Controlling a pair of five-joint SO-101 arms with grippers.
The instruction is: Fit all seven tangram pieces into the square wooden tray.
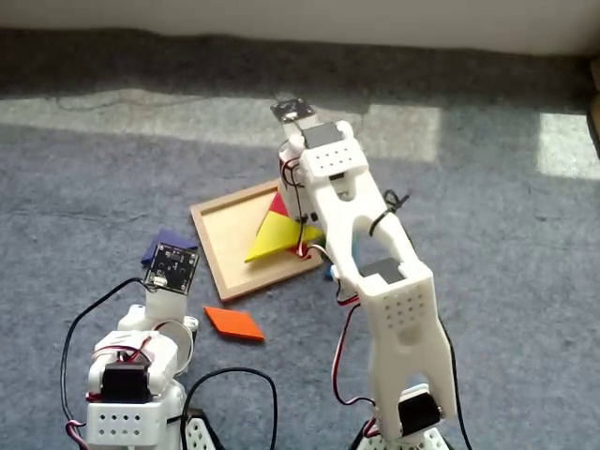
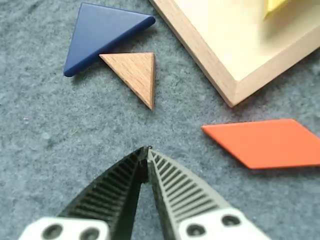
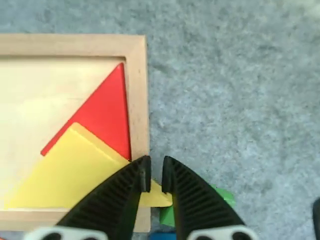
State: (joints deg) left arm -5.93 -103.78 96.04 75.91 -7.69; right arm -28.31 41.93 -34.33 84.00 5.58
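Step in hand: seating the yellow triangle (image 3: 75, 175). It lies against the red triangle (image 3: 102, 120) in the wooden tray (image 3: 137, 90), one tip riding over the rim at a tray corner. The right gripper (image 3: 155, 174) hovers at that tip, jaws a narrow slit apart, empty. Next move — nudge the smooth, flat piece inward. The left gripper (image 2: 146, 156), jaws closed, sits over nappy grey carpet (image 2: 50, 140) near the orange parallelogram (image 2: 265, 142).

High view: fixed, above and behind the arm bases, facing down and forward over the whole desk (image 1: 497, 244), far off. Left wrist view: close over the desk, facing down past its pincer (image 2: 146, 154). Right wrist view: likewise, past its pincer (image 3: 154, 175). Shared by all three: the tray (image 1: 208, 253).
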